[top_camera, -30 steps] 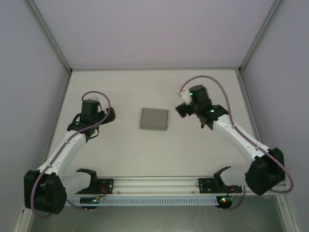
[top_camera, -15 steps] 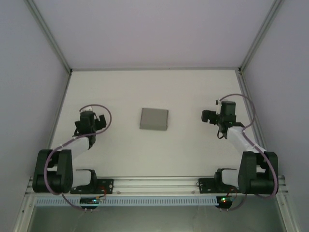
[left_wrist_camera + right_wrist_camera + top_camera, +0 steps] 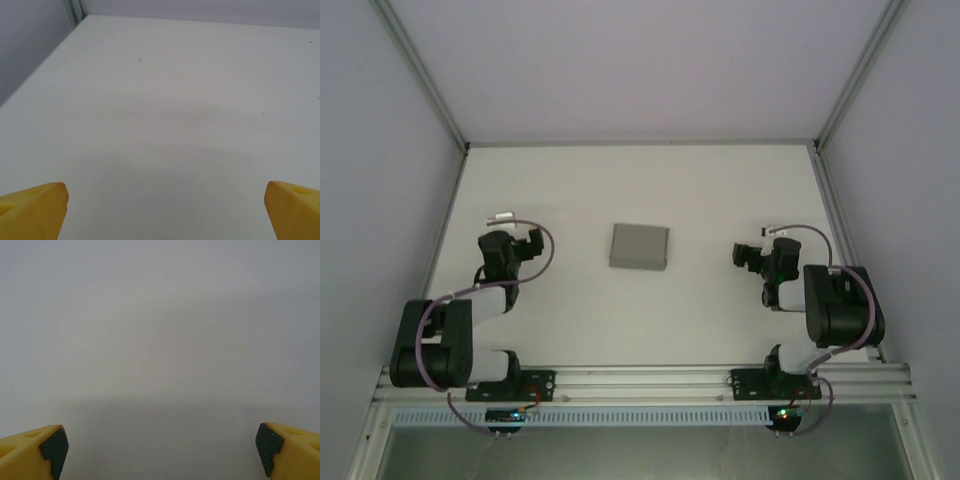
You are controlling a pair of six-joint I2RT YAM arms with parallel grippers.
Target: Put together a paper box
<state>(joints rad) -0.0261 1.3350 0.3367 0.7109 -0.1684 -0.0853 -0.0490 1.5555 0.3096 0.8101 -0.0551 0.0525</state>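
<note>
The paper box (image 3: 640, 246) is a small shallow grey cardboard box lying closed-looking on the white table, mid-table, alone. My left gripper (image 3: 505, 228) is folded back well to its left, my right gripper (image 3: 752, 252) well to its right; neither touches it. In the left wrist view the yellow fingertips (image 3: 34, 207) sit at the two bottom corners, wide apart, with bare table between them. In the right wrist view the yellow fingers (image 3: 35, 452) with dark pads stand equally far apart over bare table.
The white table (image 3: 640, 320) is ringed by pale walls with metal frame posts (image 3: 420, 75) at the corners. An aluminium rail (image 3: 640, 380) with the arm bases runs along the near edge. A wall corner (image 3: 75, 10) lies ahead in the left wrist view.
Both arms have pulled back from beside the box and folded down toward their bases. The box has stayed where it was.
</note>
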